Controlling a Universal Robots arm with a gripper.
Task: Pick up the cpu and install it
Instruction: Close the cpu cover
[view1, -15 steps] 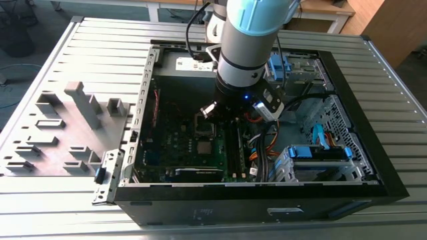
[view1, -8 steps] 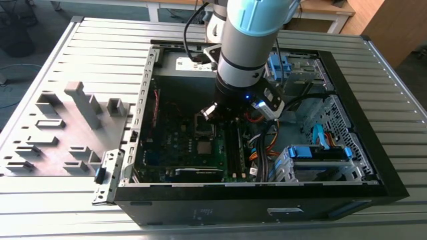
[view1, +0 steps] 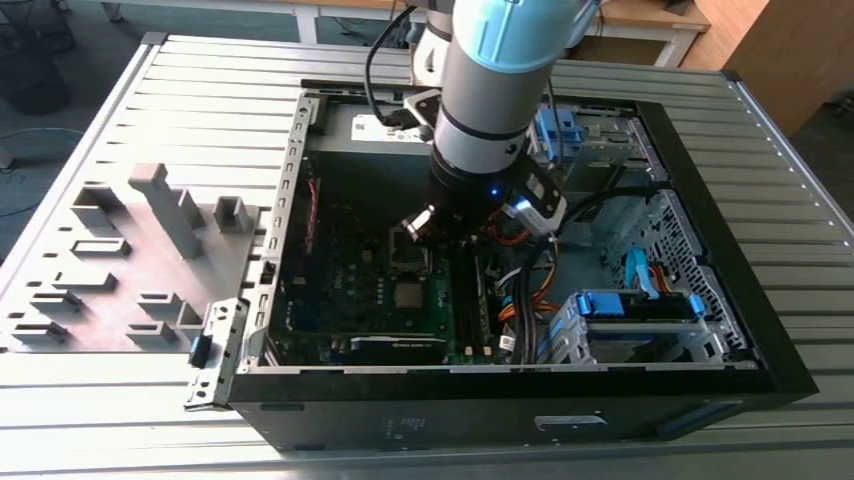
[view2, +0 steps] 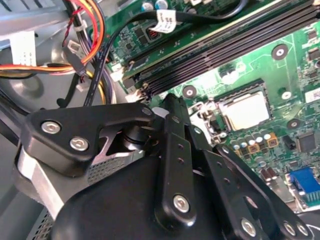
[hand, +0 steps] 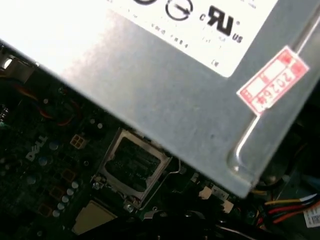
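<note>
Hovering just beside the socket (view2: 216, 111), the gripper (view2: 170, 100) is fully closed — on nothing. Inside lies a pale square, seemingly the cpu (view2: 246, 111); work level, clear of cables (view2: 95, 30).

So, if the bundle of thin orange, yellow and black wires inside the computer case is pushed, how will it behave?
The bundle of thin orange, yellow and black wires curves in loose loops, so it is probably floppy and would bend aside. It looks light for its length. Some wires seem to end in small plugs, so a hard push may strain those.
</note>
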